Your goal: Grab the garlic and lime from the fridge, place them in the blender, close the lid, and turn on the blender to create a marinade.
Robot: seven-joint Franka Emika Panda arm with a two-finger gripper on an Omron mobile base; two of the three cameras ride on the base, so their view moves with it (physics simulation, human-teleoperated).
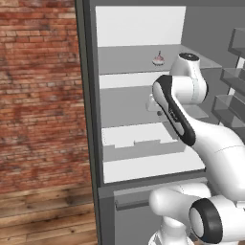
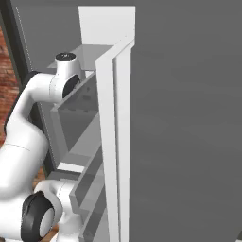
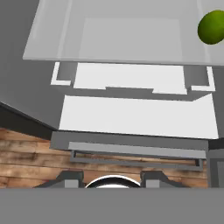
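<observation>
The fridge (image 1: 143, 165) stands open, with pale shelves inside. The garlic (image 1: 158, 59), a small pinkish bulb, sits on the upper shelf toward the front. The green lime (image 3: 212, 27) lies on a see-through shelf at the top right of the hand view. My arm reaches into the middle of the fridge, and the hand (image 1: 152, 103) is below the garlic's shelf, mostly hidden behind the forearm. My gripper (image 3: 113, 177) looks down over the lower shelves; its fingertips (image 3: 70, 177) stand apart with nothing between them. The blender and the lid are out of view.
The open fridge door (image 2: 189, 118) with its side racks (image 1: 232, 76) is close on the arm's right. A drawer with a bar handle (image 3: 135, 151) closes the fridge bottom. A brick wall (image 1: 38, 95) and wood floor (image 1: 43, 215) lie to the left.
</observation>
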